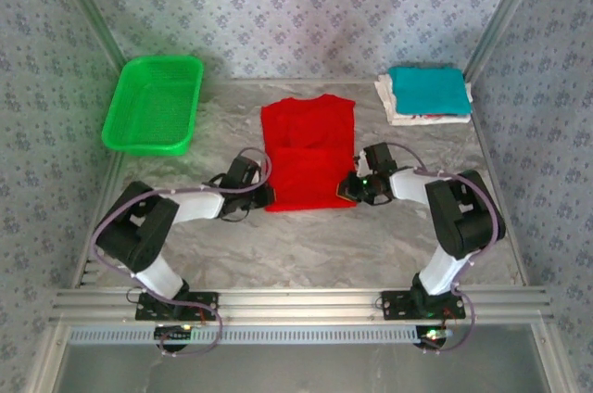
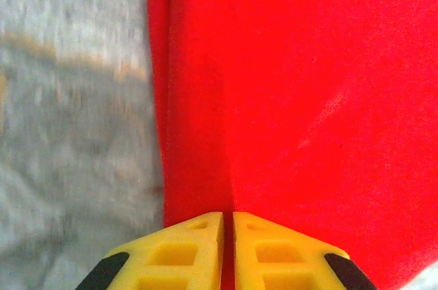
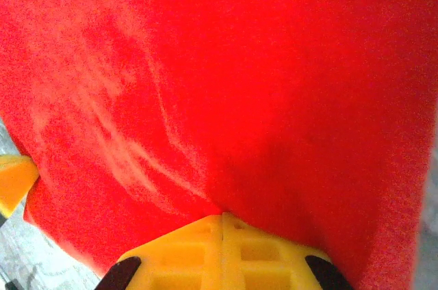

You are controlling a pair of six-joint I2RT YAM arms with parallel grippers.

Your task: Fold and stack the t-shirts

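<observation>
The bright red t-shirt (image 1: 309, 152) lies flat mid-table as a long rectangle with its sleeves folded in. My left gripper (image 1: 267, 194) is at its near left corner and my right gripper (image 1: 349, 187) at its near right corner. In the left wrist view the yellow jaws (image 2: 228, 216) are pinched on a thin fold of the red cloth (image 2: 308, 85). In the right wrist view the jaws (image 3: 223, 216) are pressed together on the red cloth (image 3: 226, 78), which bunches at their tip. The teal t-shirt (image 1: 426, 90) rests folded on the whitish one (image 1: 408, 117) at the back right.
A green mesh basket (image 1: 154, 103) stands at the back left. Patterned walls close in the table on three sides. The grey marbled tabletop (image 1: 306, 245) lies between the shirt and the arm bases. A yellow finger tip (image 3: 14, 180) pokes in at the left of the right wrist view.
</observation>
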